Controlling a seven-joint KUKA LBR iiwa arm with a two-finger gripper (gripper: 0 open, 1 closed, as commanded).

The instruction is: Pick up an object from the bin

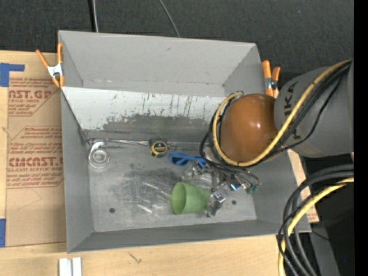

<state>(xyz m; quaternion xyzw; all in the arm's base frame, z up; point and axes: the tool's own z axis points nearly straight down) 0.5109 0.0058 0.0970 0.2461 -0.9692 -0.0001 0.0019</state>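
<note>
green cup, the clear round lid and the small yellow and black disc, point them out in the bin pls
green cup (190, 199), camera view, on its outer wall as it lies on its side
clear round lid (99, 156), camera view, its middle
small yellow and black disc (159, 148), camera view, its round face

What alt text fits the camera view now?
The gripper sits at the right end of a green cup lying on its side near the front wall of the bin; a blue thing lies just behind them.

Grey bin (115, 211), scuffed floor. On it: clear cup (99, 156) far L; yellow-black disc (158, 148), blue piece (181, 158) mid-back; green cup (187, 198) on its side, front-R.
</note>
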